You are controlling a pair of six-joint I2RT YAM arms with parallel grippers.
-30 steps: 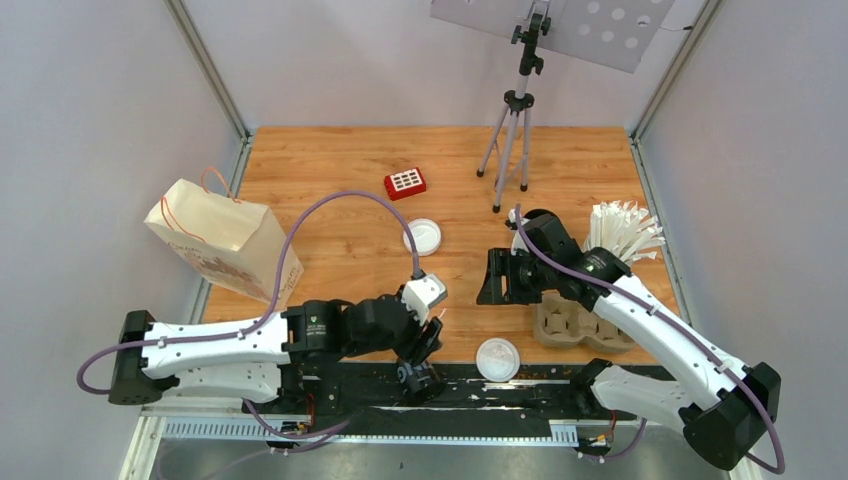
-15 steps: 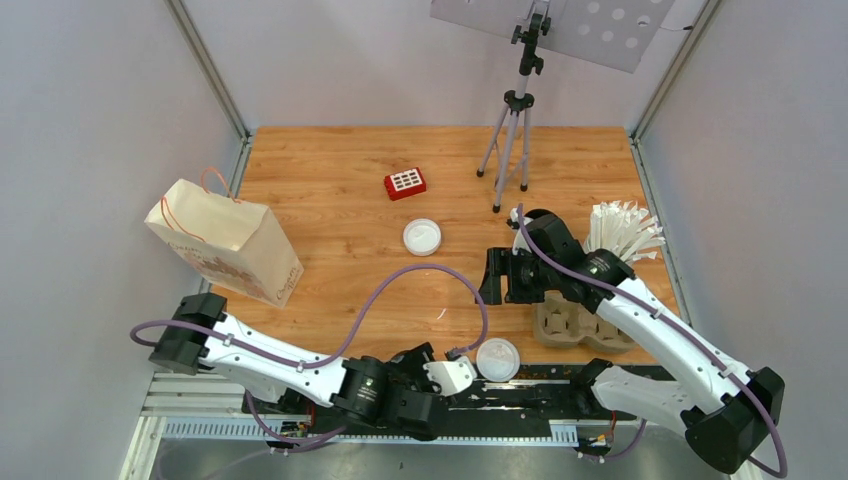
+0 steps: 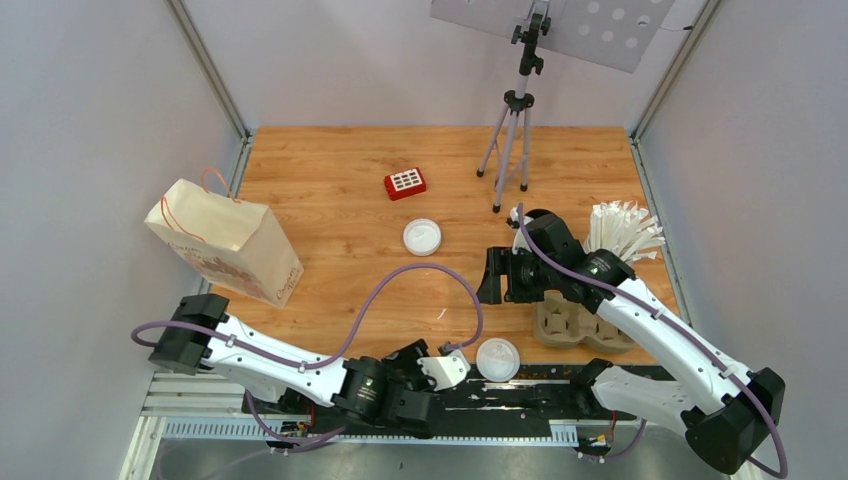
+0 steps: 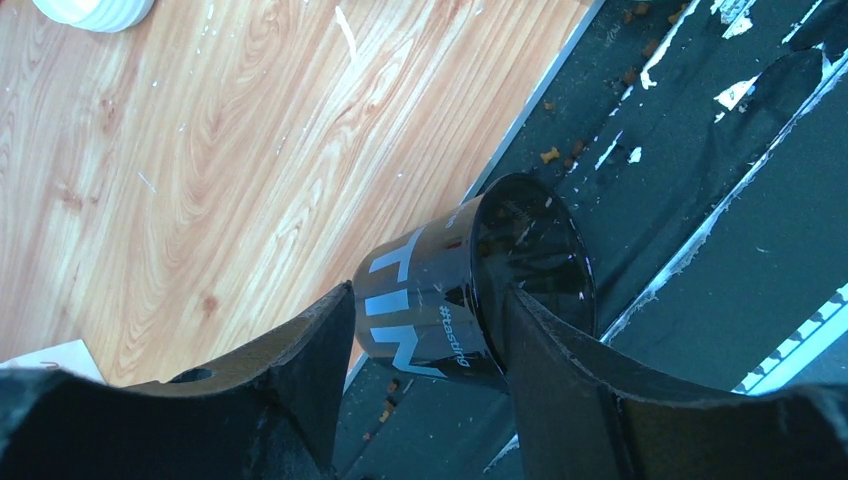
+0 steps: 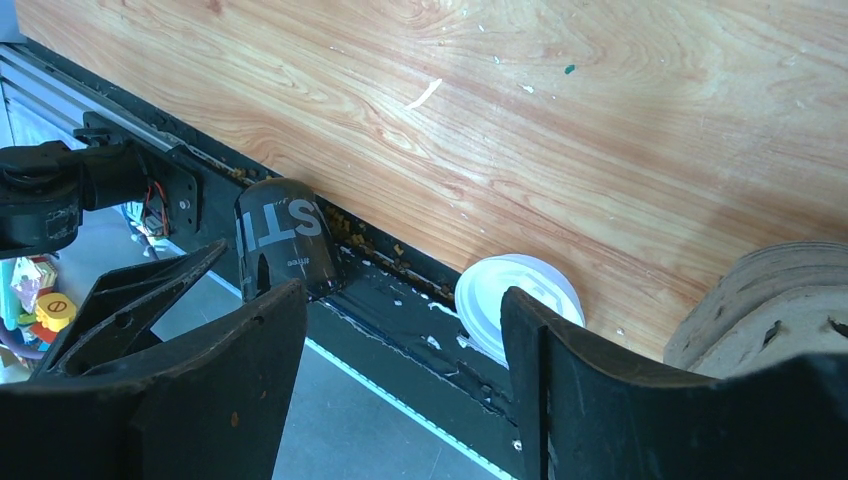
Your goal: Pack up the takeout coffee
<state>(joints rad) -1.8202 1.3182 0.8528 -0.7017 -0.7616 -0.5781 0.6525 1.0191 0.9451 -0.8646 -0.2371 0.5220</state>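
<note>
One takeout coffee cup [image 4: 450, 265], black with pale print and no lid on it, lies on its side on the black rail at the table's near edge. It also shows in the right wrist view, as the same cup [image 5: 285, 245]. My left gripper [image 4: 428, 292] hangs right over it, open, one finger on each side of the cup's body. A loose white lid [image 3: 497, 358] rests at the table's edge just right of it. My right gripper [image 3: 492, 277] hovers open and empty beside the grey-brown cup tray [image 3: 575, 325].
A second white lid [image 3: 422, 237] lies mid-table. A paper bag [image 3: 225, 240] stands at the left, a red box [image 3: 405, 183] and a tripod [image 3: 510, 150] at the back. A white cup of wrapped straws [image 3: 622, 230] stands behind the tray.
My left arm swung from above the table's front down along the near rail and now sits over the fallen cup. The right arm has barely moved.
</note>
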